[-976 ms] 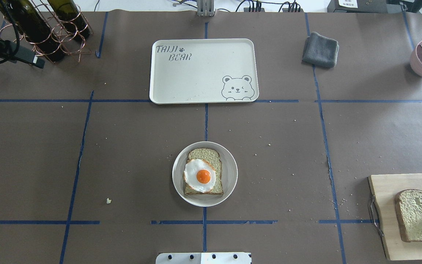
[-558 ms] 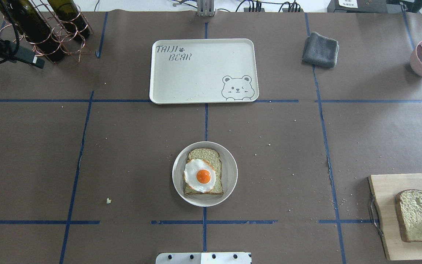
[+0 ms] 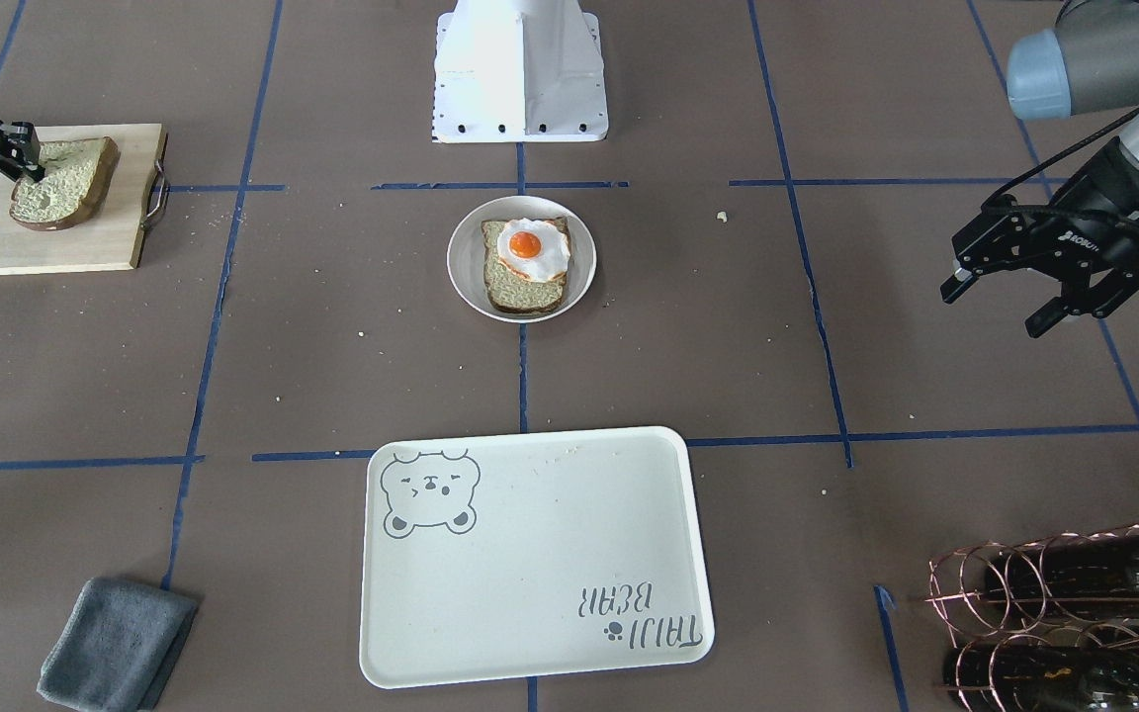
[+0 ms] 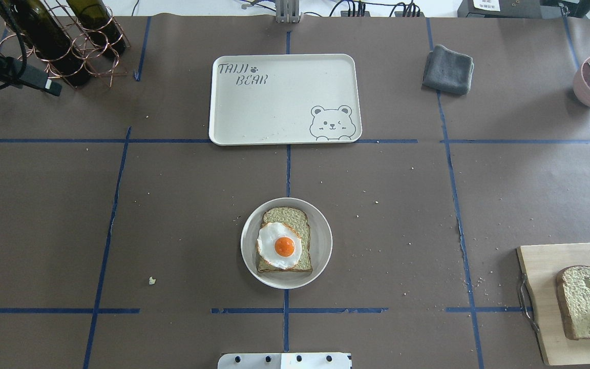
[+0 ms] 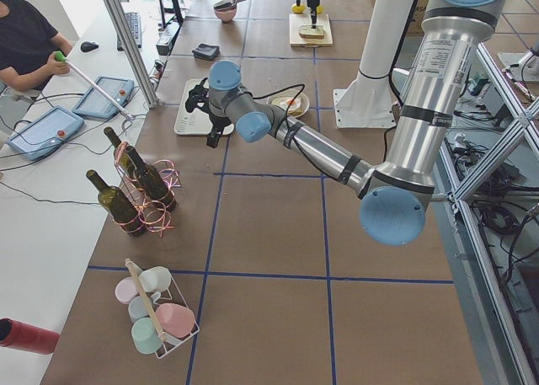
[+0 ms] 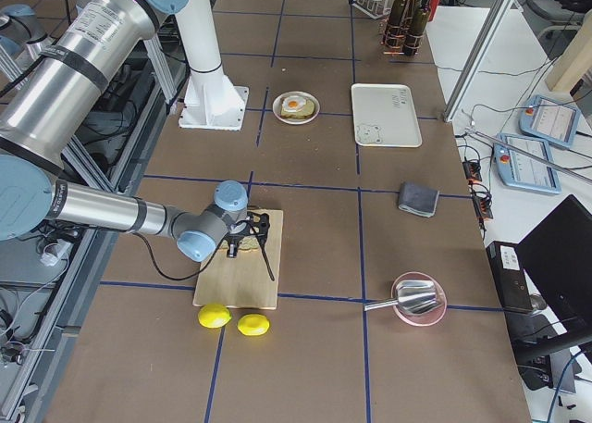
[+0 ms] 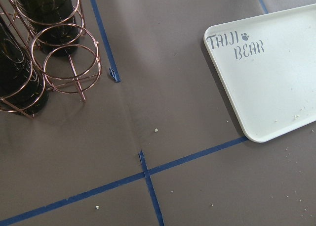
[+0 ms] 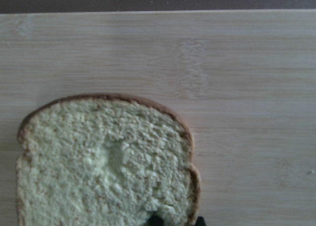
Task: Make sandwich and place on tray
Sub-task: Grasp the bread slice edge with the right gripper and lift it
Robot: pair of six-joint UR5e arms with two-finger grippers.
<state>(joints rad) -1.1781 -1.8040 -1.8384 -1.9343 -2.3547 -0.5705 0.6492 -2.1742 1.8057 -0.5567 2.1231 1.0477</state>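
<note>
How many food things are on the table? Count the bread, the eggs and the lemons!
Bread slices: 2
Fried eggs: 1
Lemons: 2
Total: 5

We're over a brown paper-covered table gridded with blue tape, we see a white desk at nine o'clock in the left-end view, aluminium post at eleven, bright even light throughout.
</note>
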